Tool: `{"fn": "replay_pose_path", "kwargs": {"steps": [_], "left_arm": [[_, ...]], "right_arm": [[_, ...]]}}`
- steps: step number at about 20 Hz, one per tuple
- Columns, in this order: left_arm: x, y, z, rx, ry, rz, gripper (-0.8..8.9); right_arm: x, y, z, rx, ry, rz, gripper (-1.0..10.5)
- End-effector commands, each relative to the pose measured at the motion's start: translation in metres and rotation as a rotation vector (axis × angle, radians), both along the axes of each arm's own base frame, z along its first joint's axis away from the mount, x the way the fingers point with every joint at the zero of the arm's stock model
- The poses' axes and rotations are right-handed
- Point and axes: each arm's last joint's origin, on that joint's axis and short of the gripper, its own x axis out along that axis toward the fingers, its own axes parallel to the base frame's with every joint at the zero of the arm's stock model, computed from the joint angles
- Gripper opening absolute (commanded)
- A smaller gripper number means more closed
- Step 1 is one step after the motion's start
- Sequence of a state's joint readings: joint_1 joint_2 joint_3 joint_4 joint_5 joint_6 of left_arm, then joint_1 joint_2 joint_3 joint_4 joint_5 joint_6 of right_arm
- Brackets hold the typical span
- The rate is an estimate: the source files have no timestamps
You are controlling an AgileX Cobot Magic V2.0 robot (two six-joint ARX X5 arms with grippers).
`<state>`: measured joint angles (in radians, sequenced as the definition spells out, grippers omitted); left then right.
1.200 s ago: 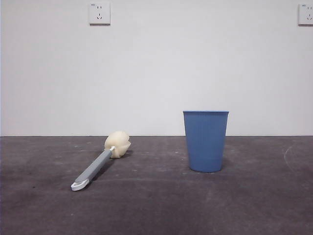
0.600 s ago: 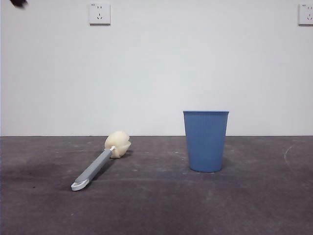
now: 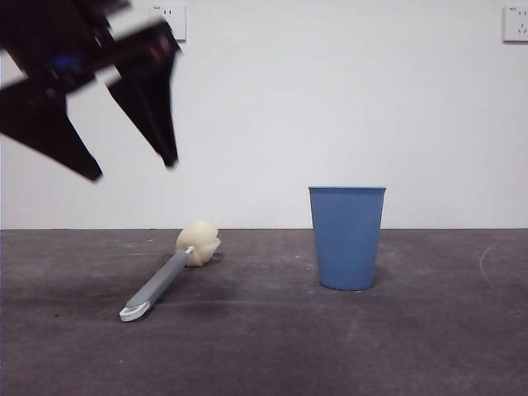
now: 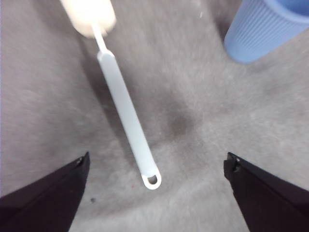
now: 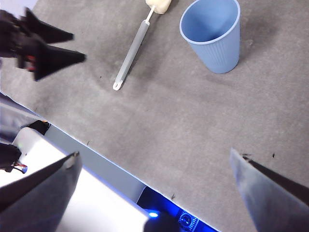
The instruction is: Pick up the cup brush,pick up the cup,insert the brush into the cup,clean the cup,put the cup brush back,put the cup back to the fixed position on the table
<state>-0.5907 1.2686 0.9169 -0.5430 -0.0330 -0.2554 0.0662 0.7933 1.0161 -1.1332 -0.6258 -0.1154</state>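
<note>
Even, soft indoor light leaves faint shadows on the desk [image 3: 346, 346], while the left tool [image 3: 132, 169] is motion-blurred in front view.

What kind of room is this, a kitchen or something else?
Probably a lab or test room, not a kitchen: a bare white wall with a power socket, a plain dark table holding only a cup brush and a blue cup, and a robot's left gripper overhead.

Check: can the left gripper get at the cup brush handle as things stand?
Probably yes: the left gripper hangs open above the cup brush, nothing lies between them, and the cup stands apart.
</note>
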Motion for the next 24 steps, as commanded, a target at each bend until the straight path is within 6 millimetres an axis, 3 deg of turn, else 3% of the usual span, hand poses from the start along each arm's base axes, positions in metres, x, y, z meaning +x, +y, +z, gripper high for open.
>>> {"fn": "replay_pose_path", "kwargs": {"steps": [1,6,11,24], "left_arm": [[0.011,-0.01,-0.018,0.023,0.043,0.036,4.69],[0.031,-0.025,-0.057,0.065,0.114,0.08,4.69],[0.041,-0.031,-0.083,0.101,0.149,0.115,4.69],[0.041,-0.037,-0.097,0.149,0.165,0.152,4.45]], "right_arm": [[0.0,0.0,0.001,0.01,0.004,-0.005,5.7],[0.0,0.0,0.001,0.013,0.009,-0.01,5.7],[0.0,0.0,0.001,0.017,0.014,-0.016,5.7],[0.0,0.0,0.001,0.021,0.011,-0.022,5.7]]}}
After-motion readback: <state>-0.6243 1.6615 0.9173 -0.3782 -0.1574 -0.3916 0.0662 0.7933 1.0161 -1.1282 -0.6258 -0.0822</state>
